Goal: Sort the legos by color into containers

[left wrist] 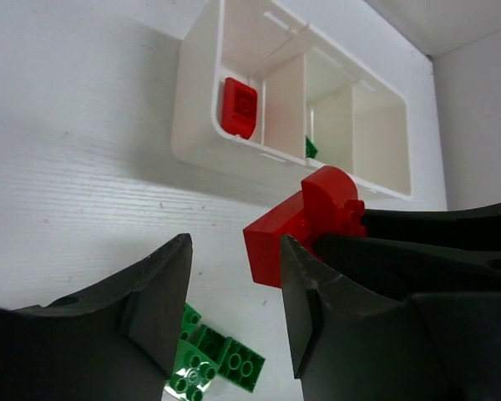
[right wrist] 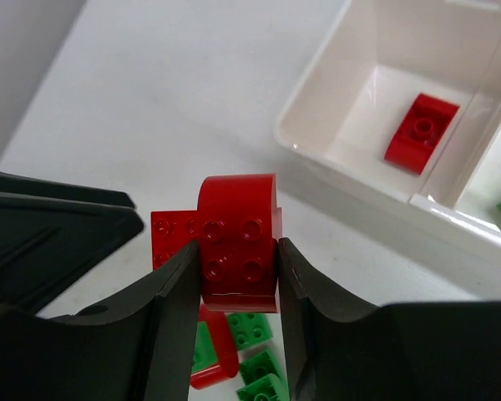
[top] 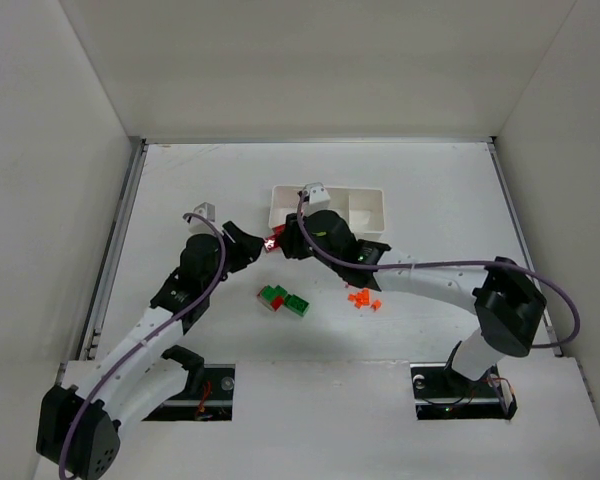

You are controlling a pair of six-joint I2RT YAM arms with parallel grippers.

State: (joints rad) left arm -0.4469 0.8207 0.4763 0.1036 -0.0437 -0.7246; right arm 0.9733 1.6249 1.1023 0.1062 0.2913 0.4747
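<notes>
Red lego (right wrist: 238, 219): your right pincer (right wrist: 239, 267) is clamped on it, over the desk (top: 180, 200), near the tray (left wrist: 192, 109).
Left pincer (left wrist: 234, 280): apart, just beside it.
Tray's end compartment: one red brick (left wrist: 238, 107).

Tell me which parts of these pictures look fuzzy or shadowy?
Left wrist view: the left gripper's black fingers sit close and look soft, and the white plastic three-compartment tray casts a gentle grey shadow on the table. Right wrist view: the chunky red studded brick in the right gripper is sharp. Top view: the tiny orange pieces are too small to show detail.
</notes>
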